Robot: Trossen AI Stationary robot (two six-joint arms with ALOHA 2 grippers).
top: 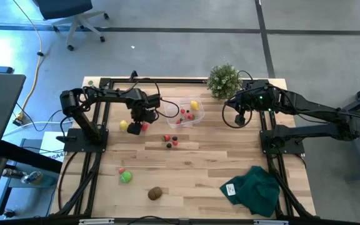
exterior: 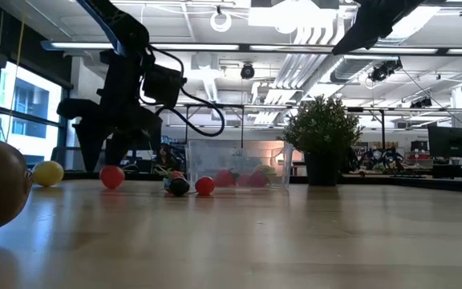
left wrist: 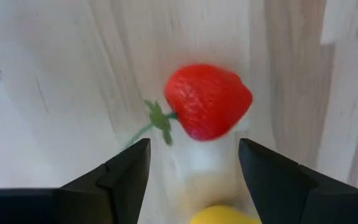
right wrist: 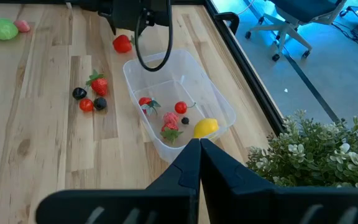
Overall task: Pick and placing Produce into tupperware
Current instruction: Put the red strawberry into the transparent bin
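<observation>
We see the left gripper held low over the pale wooden table, just left of the small clear plastic tupperware container. Its two dark fingers stand apart, and the left wrist view shows a red toy strawberry with a green stem lying free on the wood just ahead of the gap between them. A yellow toy lemon rests on the table immediately beside this gripper.

Inside the container we find a second yellow lemon and several small red berries, together with one tiny dark berry. A loose cluster of red and dark berries lies on the table in front of the container, apart from it.

Nearer the front edge sit a green toy ball, with a small pink piece touching it, and a brown kiwi-like oval.

The right gripper waits above the table to the right of the container, beside the bushy green potted plant; its fingers are pressed together with nothing between them. A crumpled dark green cloth lies at the front right corner.
</observation>
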